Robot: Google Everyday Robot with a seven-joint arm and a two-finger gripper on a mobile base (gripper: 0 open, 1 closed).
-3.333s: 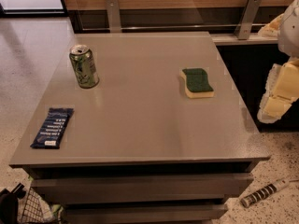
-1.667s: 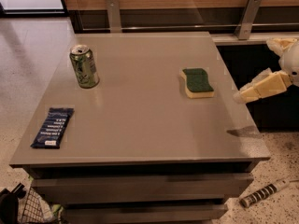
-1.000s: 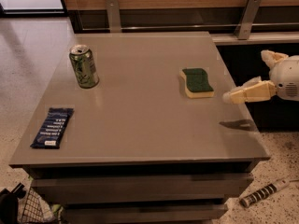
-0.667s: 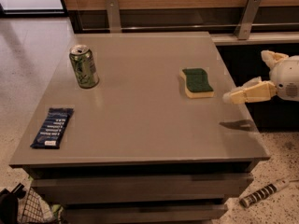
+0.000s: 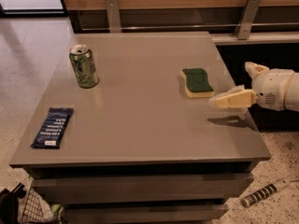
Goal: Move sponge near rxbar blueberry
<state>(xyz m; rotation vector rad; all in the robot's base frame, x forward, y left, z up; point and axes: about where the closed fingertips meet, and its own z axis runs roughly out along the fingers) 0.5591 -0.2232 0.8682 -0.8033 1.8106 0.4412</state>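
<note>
The sponge (image 5: 196,82), pale yellow with a dark green top, lies flat on the right part of the grey table (image 5: 140,120). The rxbar blueberry (image 5: 53,127), a dark navy bar with white lettering, lies near the table's front left corner, far from the sponge. My gripper (image 5: 230,84) comes in from the right edge, just right of and slightly in front of the sponge, a little above the tabletop. It is open and empty: one cream finger (image 5: 232,99) points left toward the sponge, and the other (image 5: 255,69) sticks up behind it.
A green drink can (image 5: 84,66) stands upright at the back left of the table. A wood-panelled wall with two metal brackets runs behind the table. A wire basket (image 5: 28,206) sits on the floor at the front left and a dark-and-white cylindrical object (image 5: 265,192) at the front right.
My gripper has swung from hanging at the table's right edge to reaching left over the table, ending close to the sponge. Sponge, bar and can have not moved.
</note>
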